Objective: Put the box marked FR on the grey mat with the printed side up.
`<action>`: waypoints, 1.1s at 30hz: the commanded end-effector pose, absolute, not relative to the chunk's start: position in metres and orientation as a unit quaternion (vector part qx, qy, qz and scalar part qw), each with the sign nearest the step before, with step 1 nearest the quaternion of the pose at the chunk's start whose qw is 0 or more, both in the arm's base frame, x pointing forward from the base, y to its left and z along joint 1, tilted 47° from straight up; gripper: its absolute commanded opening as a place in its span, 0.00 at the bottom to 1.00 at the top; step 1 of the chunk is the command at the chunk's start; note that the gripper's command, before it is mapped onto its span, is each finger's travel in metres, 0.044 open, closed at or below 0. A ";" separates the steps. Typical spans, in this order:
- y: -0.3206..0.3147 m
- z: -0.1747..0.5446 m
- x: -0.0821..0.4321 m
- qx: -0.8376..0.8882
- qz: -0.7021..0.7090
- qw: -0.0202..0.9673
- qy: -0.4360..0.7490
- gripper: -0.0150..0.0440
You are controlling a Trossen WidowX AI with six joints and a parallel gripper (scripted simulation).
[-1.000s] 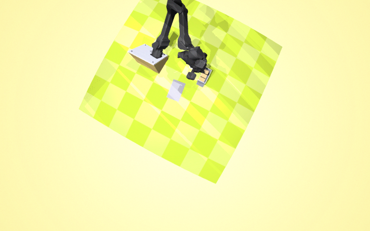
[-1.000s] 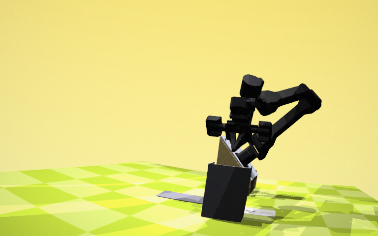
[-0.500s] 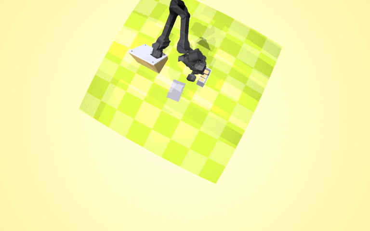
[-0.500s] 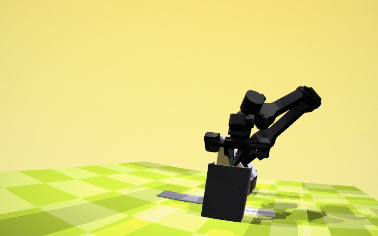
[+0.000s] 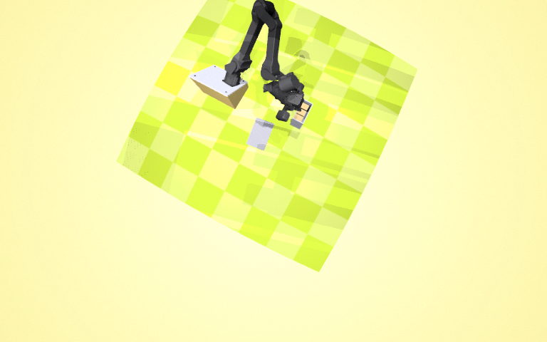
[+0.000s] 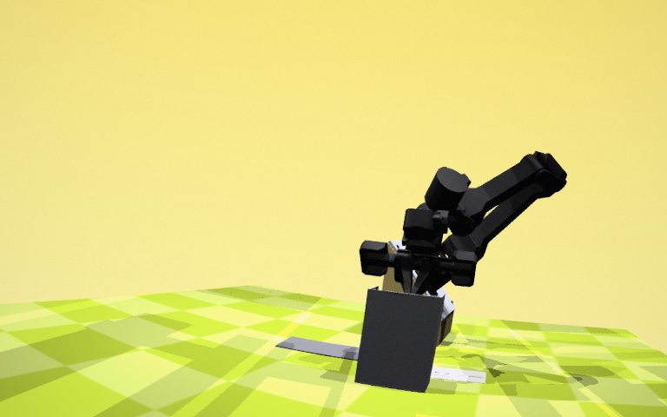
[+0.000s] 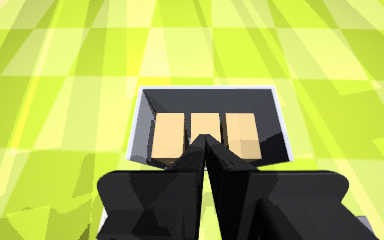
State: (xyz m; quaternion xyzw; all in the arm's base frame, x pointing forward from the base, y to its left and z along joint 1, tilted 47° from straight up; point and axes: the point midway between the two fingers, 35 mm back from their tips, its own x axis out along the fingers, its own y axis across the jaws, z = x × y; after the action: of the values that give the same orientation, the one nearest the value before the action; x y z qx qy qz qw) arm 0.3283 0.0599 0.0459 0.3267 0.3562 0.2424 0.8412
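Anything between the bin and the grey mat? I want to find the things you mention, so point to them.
In the top view, the gripper's left-hand motor housing overhangs part of the way from the bin point(image 5: 297, 123) point(image 6: 399, 339) point(image 7: 207, 87) to the grey mat point(image 5: 259, 136) point(image 6: 317, 347); below it, only checkered tabletop shows.

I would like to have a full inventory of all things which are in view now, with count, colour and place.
bin: one, grey, standing on the checkered surface
boxes: three, tan, side by side in the bin; codes not readable
mat: one, grey, flat near the bin
white sheet: one, partly hidden behind the bin in the exterior view
checkered surface: one, green and yellow, under everything
wedge-shaped stand: one, white top, tan sides, under the arm
arm: one, black, reaching to the bin
claw: one, black, shut, above the bin
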 end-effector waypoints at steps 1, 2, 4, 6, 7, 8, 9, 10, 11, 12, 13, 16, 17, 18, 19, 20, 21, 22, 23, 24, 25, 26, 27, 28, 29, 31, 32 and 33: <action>0.061 0.043 0.327 0.329 0.240 0.839 0.360 0.25; 0.061 0.043 0.327 0.329 0.240 0.839 0.360 0.25; 0.061 0.043 0.327 0.329 0.240 0.839 0.360 0.25; 0.061 0.043 0.326 0.329 0.240 0.839 0.360 0.25; 0.060 0.043 0.325 0.329 0.240 0.839 0.360 0.25; 0.060 0.043 0.324 0.330 0.240 0.839 0.360 0.25; 0.060 0.043 0.324 0.329 0.240 0.839 0.360 0.25; 0.060 0.043 0.323 0.329 0.240 0.839 0.360 0.25; 0.060 0.043 0.322 0.329 0.240 0.839 0.360 0.25; 0.060 0.043 0.322 0.329 0.240 0.839 0.360 0.25; 0.060 0.043 0.321 0.329 0.240 0.839 0.360 0.25; 0.059 0.043 0.320 0.329 0.240 0.839 0.360 0.25; 0.059 0.043 0.319 0.329 0.240 0.839 0.360 0.25; 0.059 0.043 0.319 0.330 0.240 0.839 0.360 0.25; 0.059 0.043 0.318 0.330 0.240 0.839 0.360 0.25; 0.059 0.043 0.318 0.330 0.240 0.839 0.360 0.25; 0.059 0.043 0.317 0.330 0.240 0.839 0.360 0.25; 0.059 0.043 0.317 0.330 0.240 0.839 0.360 0.25; 0.059 0.043 0.316 0.330 0.240 0.839 0.360 0.25; 0.059 0.043 0.316 0.330 0.240 0.839 0.360 0.25; 0.059 0.043 0.315 0.330 0.240 0.839 0.361 0.25; 0.059 0.043 0.315 0.330 0.240 0.839 0.361 0.25; 0.059 0.043 0.314 0.330 0.240 0.839 0.361 0.25; 0.058 0.042 0.314 0.330 0.240 0.839 0.361 0.25; 0.058 0.042 0.313 0.330 0.240 0.839 0.361 0.25; 0.058 0.042 0.312 0.330 0.240 0.839 0.361 0.25; 0.058 0.042 0.312 0.330 0.240 0.839 0.361 0.25; 0.058 0.042 0.311 0.330 0.240 0.839 0.361 0.25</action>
State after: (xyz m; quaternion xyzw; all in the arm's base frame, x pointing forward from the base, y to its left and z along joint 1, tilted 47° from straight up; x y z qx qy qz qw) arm 0.3165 0.0570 0.0444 0.3289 0.3563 0.2379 0.8416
